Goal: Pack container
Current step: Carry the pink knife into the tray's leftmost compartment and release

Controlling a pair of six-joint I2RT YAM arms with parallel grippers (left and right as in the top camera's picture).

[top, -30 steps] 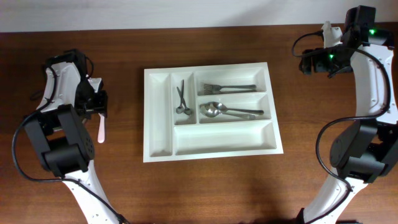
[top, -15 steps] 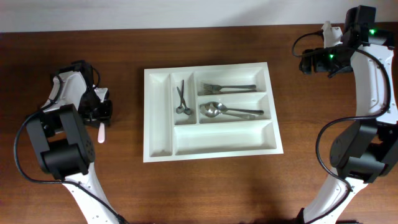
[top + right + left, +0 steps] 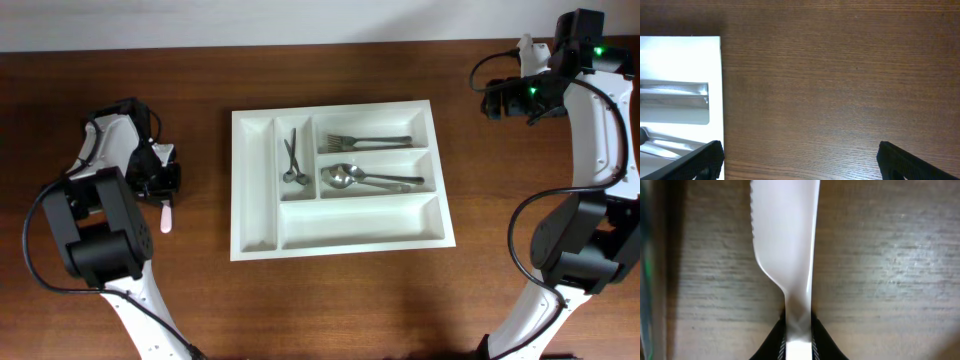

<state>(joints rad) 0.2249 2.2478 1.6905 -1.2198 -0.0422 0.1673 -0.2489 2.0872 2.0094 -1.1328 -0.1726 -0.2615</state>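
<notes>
The left pincer (image 3: 799, 341) gripped the pale pink plastic knife (image 3: 785, 240) at its neck; so slim a hold could let it pivot and miss the white compartmented tray (image 3: 256, 235).

From the right wrist camera you see brown wooden table (image 3: 840, 85) across most of the frame, the white tray (image 3: 685, 57) at the left edge with what may be metal cutlery (image 3: 672, 90) glinting in its compartments, and two dark fingers (image 3: 912, 161) spread wide at the bottom corners.
</notes>
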